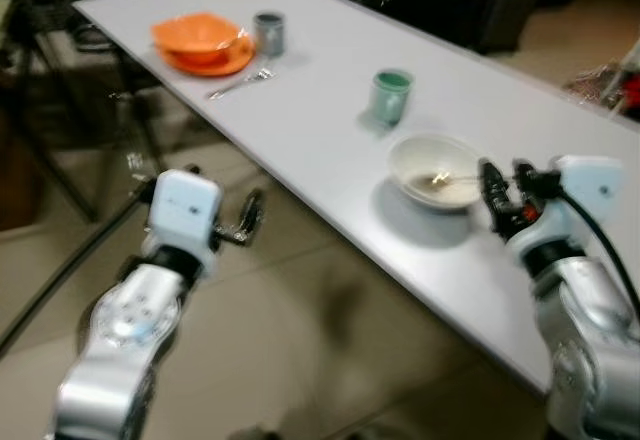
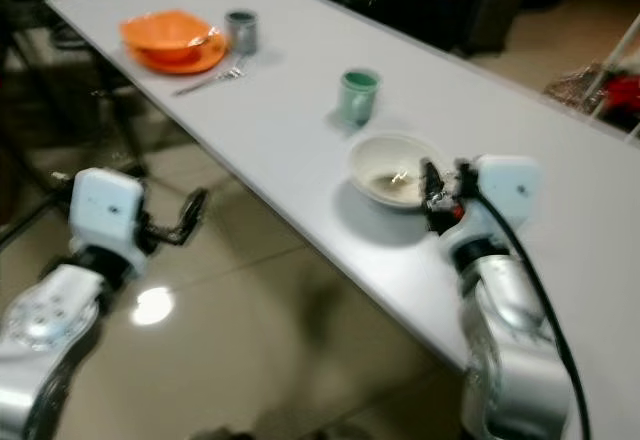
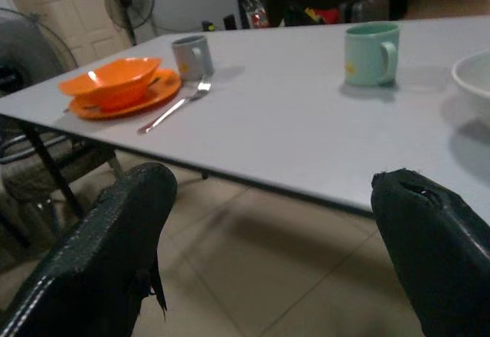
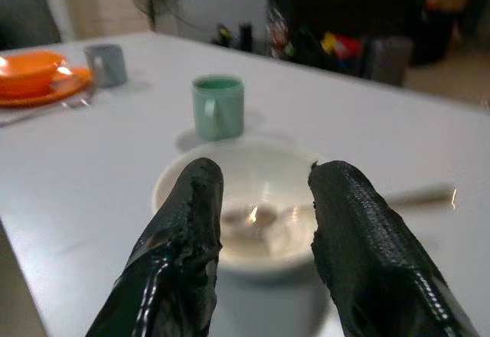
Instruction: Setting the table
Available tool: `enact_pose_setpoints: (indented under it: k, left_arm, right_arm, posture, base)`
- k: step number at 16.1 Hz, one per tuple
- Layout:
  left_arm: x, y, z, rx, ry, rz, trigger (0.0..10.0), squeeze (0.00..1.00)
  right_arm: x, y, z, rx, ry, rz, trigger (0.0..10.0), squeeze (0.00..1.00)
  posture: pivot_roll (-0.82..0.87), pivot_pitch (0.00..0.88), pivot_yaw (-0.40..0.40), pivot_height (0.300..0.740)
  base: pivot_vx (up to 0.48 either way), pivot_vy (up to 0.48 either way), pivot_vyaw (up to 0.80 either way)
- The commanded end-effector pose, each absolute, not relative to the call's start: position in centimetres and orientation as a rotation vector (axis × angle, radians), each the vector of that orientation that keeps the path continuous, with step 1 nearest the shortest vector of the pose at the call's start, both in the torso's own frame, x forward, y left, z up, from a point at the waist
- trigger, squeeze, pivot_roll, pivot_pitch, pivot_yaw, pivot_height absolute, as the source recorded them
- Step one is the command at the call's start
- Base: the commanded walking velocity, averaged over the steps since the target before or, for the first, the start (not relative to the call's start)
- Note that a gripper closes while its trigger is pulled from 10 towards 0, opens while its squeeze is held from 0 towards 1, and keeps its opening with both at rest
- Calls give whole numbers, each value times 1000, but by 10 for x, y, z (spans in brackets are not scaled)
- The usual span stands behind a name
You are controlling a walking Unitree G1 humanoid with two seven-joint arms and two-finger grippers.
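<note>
On the white table (image 1: 330,140) stands a white bowl (image 1: 410,155) with a spoon (image 1: 445,176) lying in it, its handle over the rim. My right gripper (image 1: 500,195) hovers just beside that bowl, open, with nothing between its fingers (image 4: 191,222). Behind the bowl is a green mug (image 1: 390,95). At the far end an orange bowl (image 1: 195,35) rests on an orange plate (image 1: 215,63), with a grey cup (image 1: 269,32) and a fork (image 1: 240,83) next to it. My left gripper (image 1: 245,218) hangs open over the floor, short of the table's edge.
Dark bags and luggage (image 1: 480,0) line the far side of the table. A chair (image 3: 46,168) stands at the table's left end, and a fan (image 3: 130,0) behind it. Tiled floor (image 1: 300,340) lies under my left arm.
</note>
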State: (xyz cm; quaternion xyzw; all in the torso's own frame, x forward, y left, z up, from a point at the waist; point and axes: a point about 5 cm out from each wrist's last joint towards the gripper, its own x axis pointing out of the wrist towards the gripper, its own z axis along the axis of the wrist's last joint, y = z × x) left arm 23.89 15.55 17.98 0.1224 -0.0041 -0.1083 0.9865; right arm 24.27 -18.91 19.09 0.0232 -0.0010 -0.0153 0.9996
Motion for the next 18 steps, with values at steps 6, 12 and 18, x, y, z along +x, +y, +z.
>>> enact_pose_setpoints:
  k: [6, 12, 18]
  left_arm:
    - [246, 157, 191, 192, -41, -179, 10000, 153]
    - [244, 163, 194, 190, -44, -150, 10000, 396]
    - [241, 171, 191, 193, -31, -117, 10000, 392]
  right_arm:
    - [240, -167, 181, 114, 41, 86, 10000, 1000]
    - [241, -154, 174, 166, 74, 190, 10000, 1000]
    - [245, -154, 174, 135, 58, 175, 10000, 0]
  posture:
    - [-44, 79, -3, 740]
    - [-25, 65, -6, 740]
    - [-21, 61, -14, 740]
  base:
    - [0, 160, 267]
    - [0, 0, 800]
    - [44, 0, 0]
